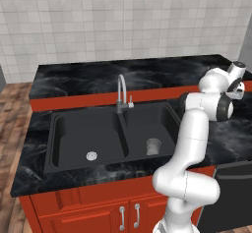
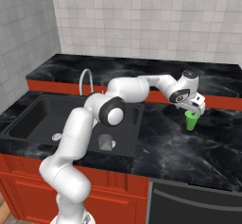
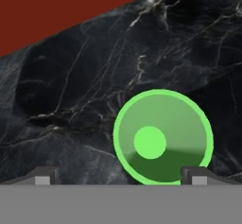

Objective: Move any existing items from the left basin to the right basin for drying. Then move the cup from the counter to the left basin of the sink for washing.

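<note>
My gripper (image 2: 195, 108) hangs over the green cup (image 2: 191, 120) on the counter (image 2: 175, 147), jaws spread wide, nothing held; grey tumbler (image 2: 106, 143) already in right basin (image 1: 150, 124); cup sits off-centre between my fingertips (image 3: 196, 175); descending so risks clipping the rim, tipping it.

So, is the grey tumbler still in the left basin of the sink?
No, the grey tumbler stands in the right basin, while the left basin holds just its silver drain.

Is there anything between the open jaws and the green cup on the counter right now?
Nothing. In the hand view the green cup sits upright straight below the gripper, with bare counter around it. The right base view shows the gripper just above the cup.
</note>
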